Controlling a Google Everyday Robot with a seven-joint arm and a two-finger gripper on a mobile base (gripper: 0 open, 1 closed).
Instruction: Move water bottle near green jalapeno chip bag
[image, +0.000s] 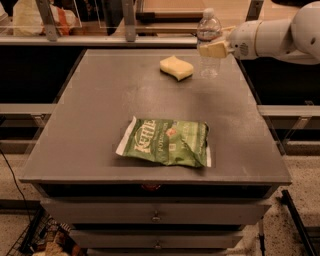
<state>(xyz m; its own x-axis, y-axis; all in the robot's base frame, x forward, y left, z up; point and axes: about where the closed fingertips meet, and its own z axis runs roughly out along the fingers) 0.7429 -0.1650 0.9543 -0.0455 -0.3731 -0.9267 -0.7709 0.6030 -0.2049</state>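
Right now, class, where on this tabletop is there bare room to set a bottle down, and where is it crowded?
Bare: the left side of the table, the wide strip between sponge and green chip bag, and the edge right of the bag. Crowded: the far right corner, where the gripper is at the water bottle beside the sponge.
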